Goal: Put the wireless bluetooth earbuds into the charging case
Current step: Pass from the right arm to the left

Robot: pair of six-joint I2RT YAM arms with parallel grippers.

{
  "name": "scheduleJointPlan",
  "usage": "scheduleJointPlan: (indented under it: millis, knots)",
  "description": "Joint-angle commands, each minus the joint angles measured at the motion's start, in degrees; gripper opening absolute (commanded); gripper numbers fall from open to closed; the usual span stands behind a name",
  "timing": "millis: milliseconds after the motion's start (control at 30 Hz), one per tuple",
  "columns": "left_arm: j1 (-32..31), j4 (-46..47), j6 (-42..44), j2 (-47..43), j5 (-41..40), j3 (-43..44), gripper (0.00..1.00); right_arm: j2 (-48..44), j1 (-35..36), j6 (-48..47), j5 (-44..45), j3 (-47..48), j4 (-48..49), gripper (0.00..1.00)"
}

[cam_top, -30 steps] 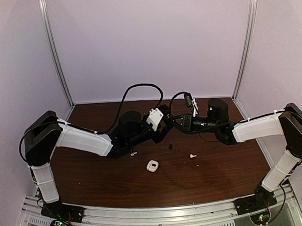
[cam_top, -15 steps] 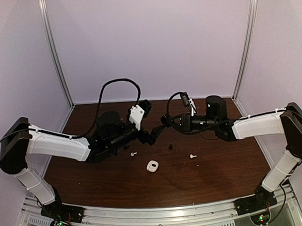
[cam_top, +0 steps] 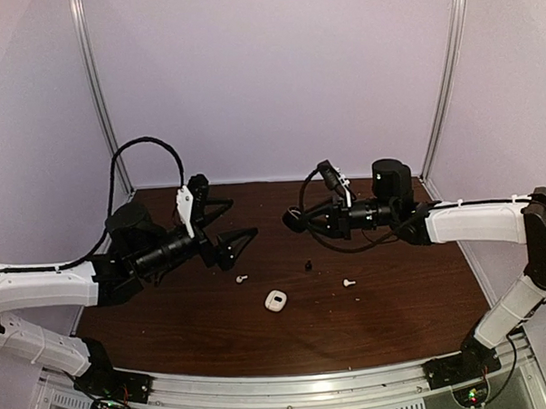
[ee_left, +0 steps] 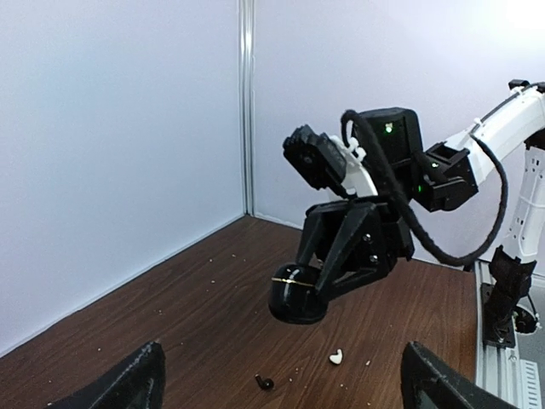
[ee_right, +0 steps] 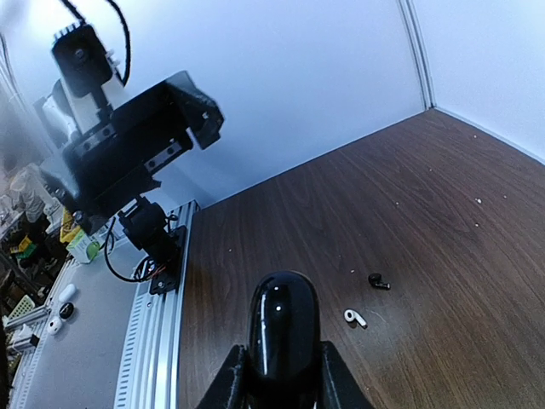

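A glossy black charging case [cam_top: 293, 222] hangs above the table, closed, with my right gripper [cam_top: 298, 223] shut on it. The right wrist view shows the case [ee_right: 283, 328] between the gripper's [ee_right: 281, 368] fingers. My left gripper [cam_top: 235, 243] stands wide open and empty, well left of the case [ee_left: 298, 294]. Its fingertips [ee_left: 136, 383] frame the left wrist view. On the table lie a black earbud [cam_top: 308, 264], a white earbud [cam_top: 241, 279] and another white earbud [cam_top: 349, 282]. The left wrist view shows a black one [ee_left: 265, 383] and a white one [ee_left: 336, 358]. The right wrist view shows a black one [ee_right: 378, 280] and a white one [ee_right: 355, 318].
A small white case [cam_top: 276, 300] lies on the brown table [cam_top: 396, 317] nearer the front, between the arms. White walls with metal corner posts [cam_top: 101, 103] close in the back and sides. An aluminium rail [cam_top: 290, 385] runs along the near edge.
My left arm has drawn back to the left, away from the right gripper, and its jaws have opened wide. The right gripper keeps the black case and has barely moved.
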Motion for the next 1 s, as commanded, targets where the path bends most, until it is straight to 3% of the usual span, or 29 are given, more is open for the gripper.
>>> scheduleJointPlan:
  millis: [0,133,300,500,800,967]
  knots:
    - [5.3,-6.1,-2.5,1.0,10.7,3.3,0.97,-2.6,2.0,-7.4,-4.1,3.7,-5.4,0.14]
    - [6.5,-4.5,2.5,3.3,29.5,3.4,0.93,-2.6,4.9,-10.5,-5.0,5.9,-10.2,0.14]
    - [6.5,-5.2,5.0,9.7,36.5,5.6,0.80,-2.1,7.9,-14.8,-3.6,8.4,-16.3,0.14]
    - [5.7,-3.0,5.2,15.0,39.1,7.0,0.63,-1.5,10.3,-17.2,-2.9,10.4,-20.2,0.14]
    - [2.9,-1.8,7.4,14.8,34.6,7.4,0.56,-0.3,12.0,-18.5,-0.8,12.0,-23.6,0.13]
    - [2.6,-1.9,7.8,15.2,34.2,7.9,0.46,0.1,12.3,-18.8,-0.5,12.7,-24.3,0.13]
